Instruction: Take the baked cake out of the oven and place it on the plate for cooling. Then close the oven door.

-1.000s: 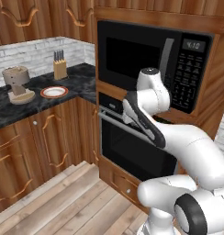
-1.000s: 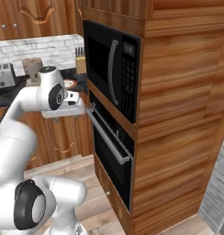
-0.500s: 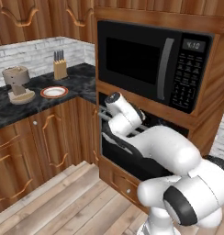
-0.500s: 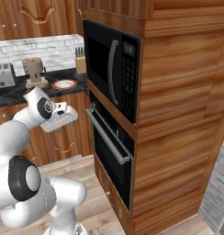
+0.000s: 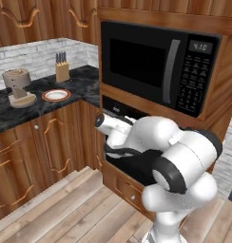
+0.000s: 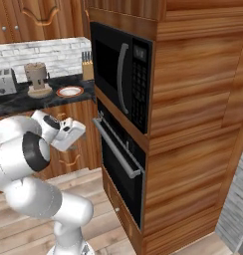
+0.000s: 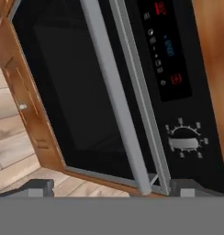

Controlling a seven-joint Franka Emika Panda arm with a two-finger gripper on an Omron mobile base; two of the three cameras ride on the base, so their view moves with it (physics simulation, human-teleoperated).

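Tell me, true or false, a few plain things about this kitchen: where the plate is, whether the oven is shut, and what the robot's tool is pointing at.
1. The plate sits on the dark counter beside a knife block. True.
2. The oven door hangs fully open and flat. False: it is upright, at most slightly ajar at the top.
3. The tool faces the oven's silver bar handle. True, as the hand view shows.
4. The cake already lies on the plate. False: the plate looks bare.
5. A toaster stands on the counter. True.
6. The microwave is below the oven. False: it is above.
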